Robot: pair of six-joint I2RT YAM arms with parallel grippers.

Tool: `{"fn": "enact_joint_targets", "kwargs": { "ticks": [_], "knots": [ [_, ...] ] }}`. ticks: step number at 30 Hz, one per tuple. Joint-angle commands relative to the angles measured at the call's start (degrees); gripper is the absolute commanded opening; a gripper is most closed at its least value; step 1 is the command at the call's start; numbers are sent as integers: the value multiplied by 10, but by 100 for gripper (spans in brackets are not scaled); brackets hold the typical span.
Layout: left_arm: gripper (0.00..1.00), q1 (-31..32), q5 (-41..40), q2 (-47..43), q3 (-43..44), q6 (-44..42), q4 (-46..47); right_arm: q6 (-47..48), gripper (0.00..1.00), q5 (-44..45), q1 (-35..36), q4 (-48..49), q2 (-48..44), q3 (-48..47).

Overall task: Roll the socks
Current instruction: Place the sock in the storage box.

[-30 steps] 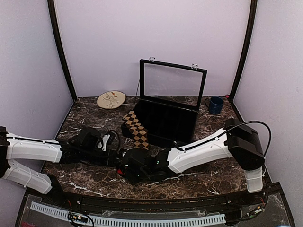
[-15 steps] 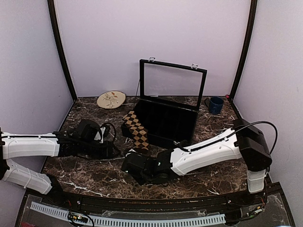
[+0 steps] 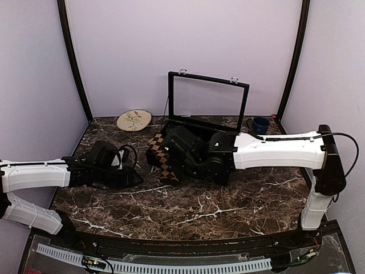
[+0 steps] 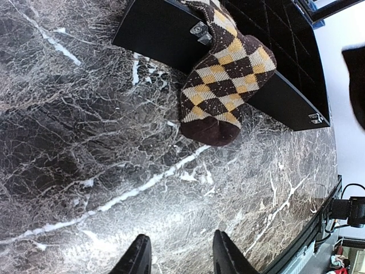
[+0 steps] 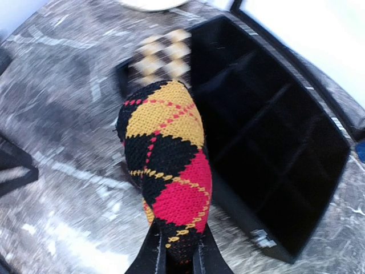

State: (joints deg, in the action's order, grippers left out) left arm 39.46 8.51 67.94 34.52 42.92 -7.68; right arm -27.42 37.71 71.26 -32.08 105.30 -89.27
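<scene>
Your right arm hides the red sock from overhead; its wrist view blurs the tan sock.

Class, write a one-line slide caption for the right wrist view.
Right pincer grips the red argyle sock near the open black case.

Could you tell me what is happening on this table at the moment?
The right gripper is shut on the red, orange and black sock, holding it up near the open black case. The tan-brown sock hangs over the case's front wall, its dark end reaching the marble table. The left gripper is open and empty, low over the table. Only the red sock looks rolled so far.
</scene>
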Motion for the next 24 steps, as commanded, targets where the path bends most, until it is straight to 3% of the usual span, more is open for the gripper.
{"fn": "enact_joint_targets", "kwargs": {
  "ticks": [1,13,24],
  "knots": [
    [40,-8,-2,-13,16,0,-16,17,0,25,-53,-18,-13,-17],
    [39,-20,-4,-1,31,-13,-17,81,0,-31,-183,40,52,-32],
    [39,-27,-5,8,32,-9,-3,126,0,-72,-240,36,114,-45]
  ]
}}
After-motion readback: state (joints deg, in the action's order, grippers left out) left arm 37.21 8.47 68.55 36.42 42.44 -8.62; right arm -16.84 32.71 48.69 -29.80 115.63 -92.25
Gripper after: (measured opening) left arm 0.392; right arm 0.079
